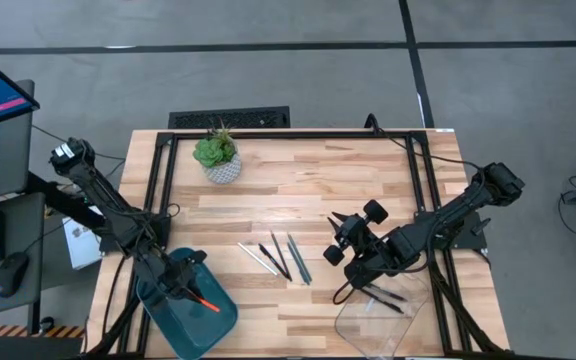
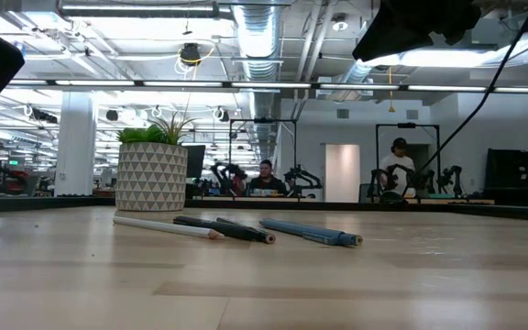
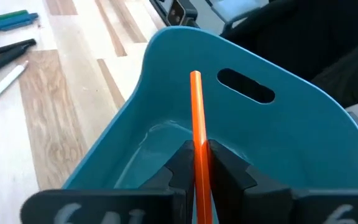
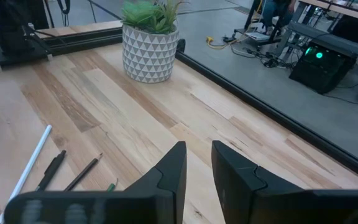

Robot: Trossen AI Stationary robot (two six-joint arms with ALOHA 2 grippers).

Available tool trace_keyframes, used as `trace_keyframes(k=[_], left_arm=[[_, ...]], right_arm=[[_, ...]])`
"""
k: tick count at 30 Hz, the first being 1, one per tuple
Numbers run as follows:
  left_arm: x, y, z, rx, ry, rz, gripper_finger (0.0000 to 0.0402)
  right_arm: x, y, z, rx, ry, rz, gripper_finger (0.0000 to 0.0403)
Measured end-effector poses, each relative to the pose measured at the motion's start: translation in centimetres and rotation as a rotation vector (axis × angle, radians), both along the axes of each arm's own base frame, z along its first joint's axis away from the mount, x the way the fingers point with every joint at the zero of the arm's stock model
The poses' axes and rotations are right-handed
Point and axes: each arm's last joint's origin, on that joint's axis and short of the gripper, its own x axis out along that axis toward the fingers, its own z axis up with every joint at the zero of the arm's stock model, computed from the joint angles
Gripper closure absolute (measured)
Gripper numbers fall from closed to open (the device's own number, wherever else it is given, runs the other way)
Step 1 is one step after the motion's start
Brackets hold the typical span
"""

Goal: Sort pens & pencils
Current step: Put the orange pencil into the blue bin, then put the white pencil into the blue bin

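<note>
Left gripper (image 3: 197,163) hangs inside the blue bin (image 1: 218,322) at the near left corner of the table (image 1: 298,190), its fingers pinched on an orange pencil (image 3: 196,112) that points toward the bin's handle slot, so this pencil looks about to be dropped but is not yet let go. Right gripper (image 4: 197,163) hovers above the table beside the clear tray (image 1: 353,325) at the near right, fingers a little apart and holding nothing. In that tray lie a couple of dark pens (image 1: 386,298), which I judge already sorted. Between the two containers, in the middle of the table, several sticks wait: a white one (image 2: 168,227), two dark ones (image 2: 227,229) and a blue-grey pair (image 2: 310,233), lying close together and fanned out. A small potted plant (image 1: 217,156) stands at the far side. Judging by this, the sorting is roughly half done, with the middle cluster left to divide.
</note>
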Motion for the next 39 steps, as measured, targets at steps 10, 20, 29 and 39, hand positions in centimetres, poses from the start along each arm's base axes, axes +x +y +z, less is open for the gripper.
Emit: trace_keyframes(k=[10,20,29,39], left_arm=[[0.0,0.0,0.0,0.003,-0.006,0.004,0.0364],[0.1,0.0,0.1,-0.002,-0.014,0.004,0.0363],[0.2,-0.2,0.5,-0.034,-0.054,0.008,0.0362],[0.6,-0.2,1.2,0.016,-0.193,-0.013,0.0362]], right_arm=[[0.0,0.0,0.0,0.000,0.000,0.000,0.0305],[0.0,0.0,0.0,0.000,0.000,0.000,0.0305],[0.0,0.0,0.0,0.000,0.000,0.000,0.0305],[0.0,0.0,0.0,0.000,0.000,0.000,0.0305]])
